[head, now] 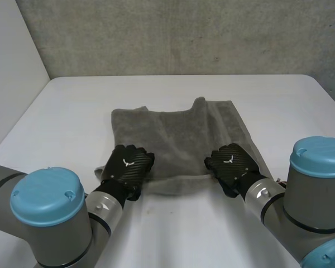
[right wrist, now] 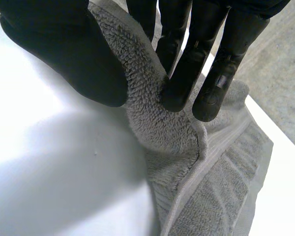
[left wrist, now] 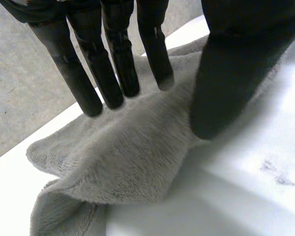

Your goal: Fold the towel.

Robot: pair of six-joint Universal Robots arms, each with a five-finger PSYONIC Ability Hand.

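Grey towel [head: 178,134] lies spread mid-table [head: 72,111], its far edge rumpled. Left hand [head: 127,166] at the near-left corner, right hand [head: 233,162] at the near-right corner. Left: straight fingers and thumb apart over a ridge of towel. Right: towel edge lifted off the table, clamped between thumb and fingers

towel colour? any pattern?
The towel is plain grey, no print, with a ribbed band along one edge. Shows best in the right wrist view.
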